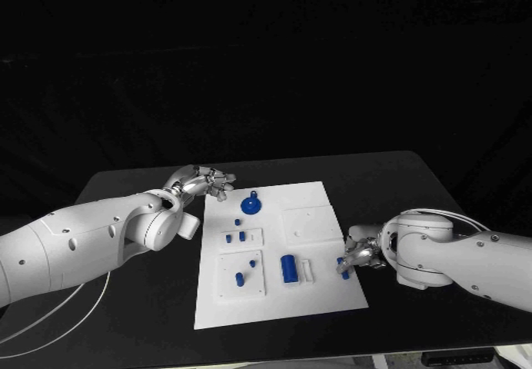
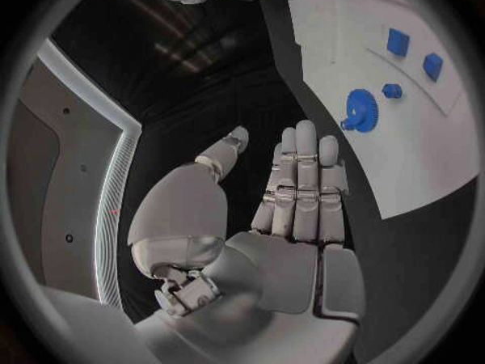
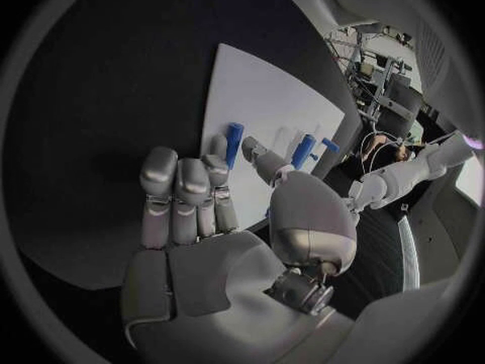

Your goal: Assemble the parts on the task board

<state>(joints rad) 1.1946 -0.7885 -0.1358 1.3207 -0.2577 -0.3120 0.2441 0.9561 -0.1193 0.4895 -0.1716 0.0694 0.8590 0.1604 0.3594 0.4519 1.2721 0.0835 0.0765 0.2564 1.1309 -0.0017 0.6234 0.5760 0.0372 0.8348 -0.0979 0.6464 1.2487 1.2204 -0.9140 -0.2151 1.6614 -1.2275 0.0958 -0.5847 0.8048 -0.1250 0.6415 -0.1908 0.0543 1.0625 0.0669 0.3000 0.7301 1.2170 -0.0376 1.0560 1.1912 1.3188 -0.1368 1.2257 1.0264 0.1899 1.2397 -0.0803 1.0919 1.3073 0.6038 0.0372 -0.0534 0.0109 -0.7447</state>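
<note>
Right hand point(image 1: 357, 257), fingers curled at the task board point(image 1: 321, 223) edge beside a blue peg point(image 1: 344, 267), hold uncertain: peg may slip; left hand point(image 1: 206, 183) open, empty.

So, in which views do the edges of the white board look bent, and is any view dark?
Head view: task board edges straight, dark surroundings. Left wrist view: fisheye bends the board's edge behind the left hand. Right wrist view: board edges curve past the right hand.
</note>
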